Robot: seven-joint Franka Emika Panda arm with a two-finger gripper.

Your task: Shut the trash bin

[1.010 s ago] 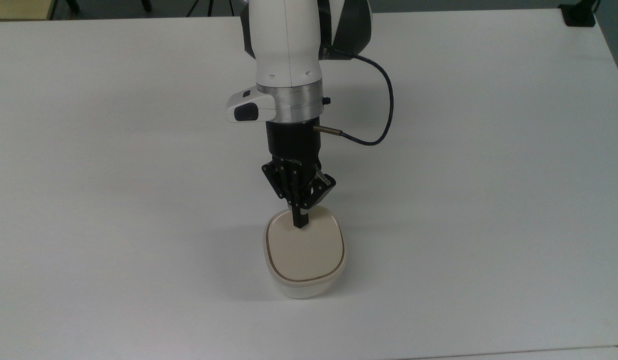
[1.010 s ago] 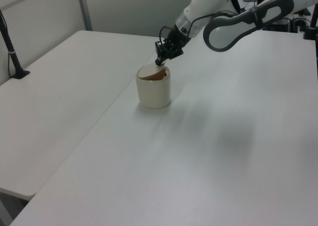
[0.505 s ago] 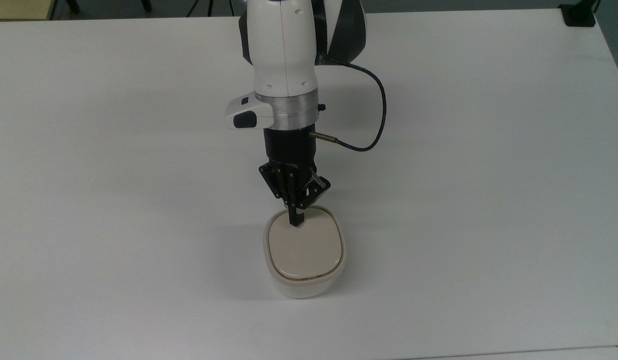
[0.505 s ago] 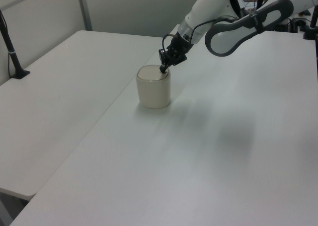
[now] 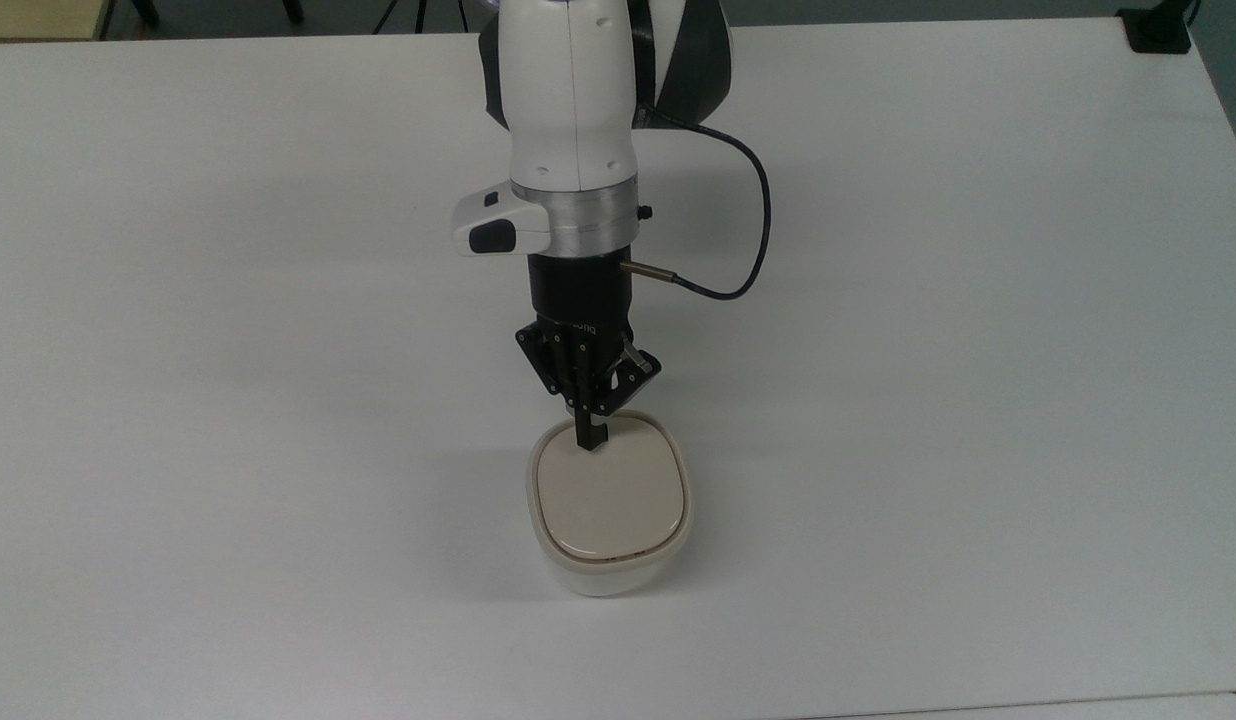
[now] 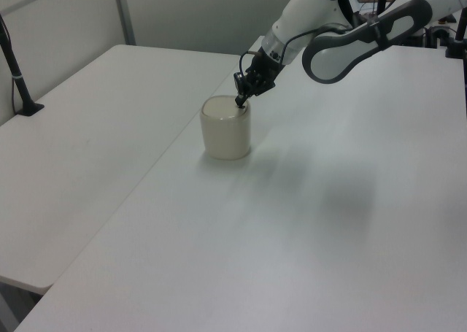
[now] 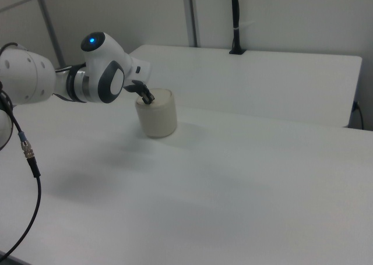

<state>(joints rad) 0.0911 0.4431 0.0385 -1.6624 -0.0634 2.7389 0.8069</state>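
Trash bin [image 5: 608, 560]: stands upright near the middle of the white table [image 5: 978, 400], cream body with a rounded-square outline.
Lid [image 5: 610, 495]: lies flat and level inside the bin's rim in the top view; no gap shows along its edges in the left view or the right view.
Hand [image 5: 590, 441]: fingers drawn together into one narrow black tip, holding nothing; the tip rests on the lid's far edge, nearest the arm.
Arm [image 5: 573, 120]: reaches down over the bin from the top view's upper side, its cable looping to the top view's right.
Progress: closing looks done, since the lid sits seated.
Left to do: judged from this, only lifting the hand clear of the lid.
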